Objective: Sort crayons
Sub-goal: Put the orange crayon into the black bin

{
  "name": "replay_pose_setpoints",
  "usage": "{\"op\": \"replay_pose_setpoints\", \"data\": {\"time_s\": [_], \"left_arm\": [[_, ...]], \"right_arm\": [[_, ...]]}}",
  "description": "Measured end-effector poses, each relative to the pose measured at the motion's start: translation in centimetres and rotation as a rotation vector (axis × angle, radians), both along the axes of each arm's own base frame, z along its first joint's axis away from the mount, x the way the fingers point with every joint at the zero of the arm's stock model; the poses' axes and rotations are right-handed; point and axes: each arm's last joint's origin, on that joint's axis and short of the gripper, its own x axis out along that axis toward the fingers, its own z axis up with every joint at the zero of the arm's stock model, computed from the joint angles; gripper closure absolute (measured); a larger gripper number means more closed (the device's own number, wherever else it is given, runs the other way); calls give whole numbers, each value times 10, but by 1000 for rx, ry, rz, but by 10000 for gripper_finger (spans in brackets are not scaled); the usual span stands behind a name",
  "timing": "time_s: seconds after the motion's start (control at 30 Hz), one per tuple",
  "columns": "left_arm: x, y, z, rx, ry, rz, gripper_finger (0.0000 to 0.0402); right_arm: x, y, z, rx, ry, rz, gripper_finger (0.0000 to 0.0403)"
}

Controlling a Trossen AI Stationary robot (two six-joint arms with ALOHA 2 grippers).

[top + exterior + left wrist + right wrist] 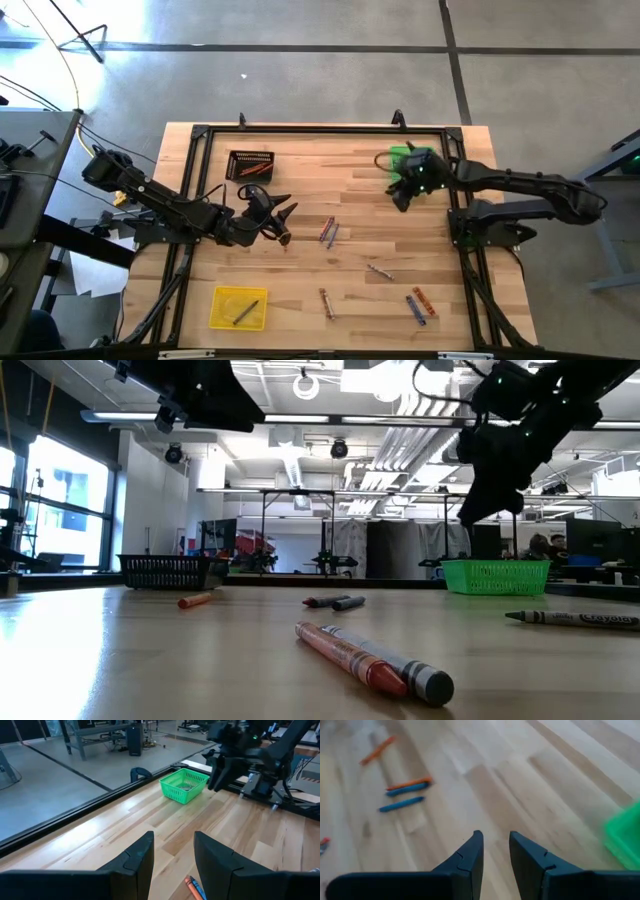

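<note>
Loose crayons lie flat on the wooden table: a red and blue pair (328, 232) at the middle, a grey one (378, 270), an orange one (326, 302), and a blue and orange pair (418, 304) near the front right. My left gripper (278, 213) hovers open left of the middle pair, nothing between its fingers (135, 860). My right gripper (402, 198) hangs open above the table just in front of the green basket (404, 157), holding nothing. In the right wrist view its gripper (496, 854) points at bare wood.
A black basket (250, 163) with orange crayons stands at the far left. A yellow tray (238, 307) with one grey crayon (245, 312) sits near the front left. A black frame (320, 129) runs round the table's edges. Bare wood lies between the baskets.
</note>
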Motion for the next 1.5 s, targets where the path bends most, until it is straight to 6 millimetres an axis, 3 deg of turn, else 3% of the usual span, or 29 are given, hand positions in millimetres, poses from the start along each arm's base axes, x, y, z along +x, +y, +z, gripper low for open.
{"op": "replay_pose_setpoints", "data": {"time_s": [0.17, 0.3, 0.67, 0.93, 1.03, 1.33, 1.5], "left_arm": [[1, -1, 0, -44, -16, -25, 275], [3, -2, -5, -181, -43, -63, 275], [21, -3, -65, -527, 84, -1, 275], [24, 12, -89, -723, 222, 53, 275], [27, 16, -86, -746, 282, 69, 275], [34, 18, -44, -713, 482, 173, 275], [32, 17, -43, -757, 488, 248, 275]], "right_arm": [[11, 18, 5, -54, -57, 66, 316], [14, 26, 6, -63, -79, 104, 316], [16, 34, 7, -105, -76, 168, 315], [16, 34, 6, -125, -67, 184, 315], [15, 33, 6, -147, -59, 182, 315], [15, 33, 6, -165, -48, 189, 315], [15, 32, 6, -183, -46, 204, 315]]}}
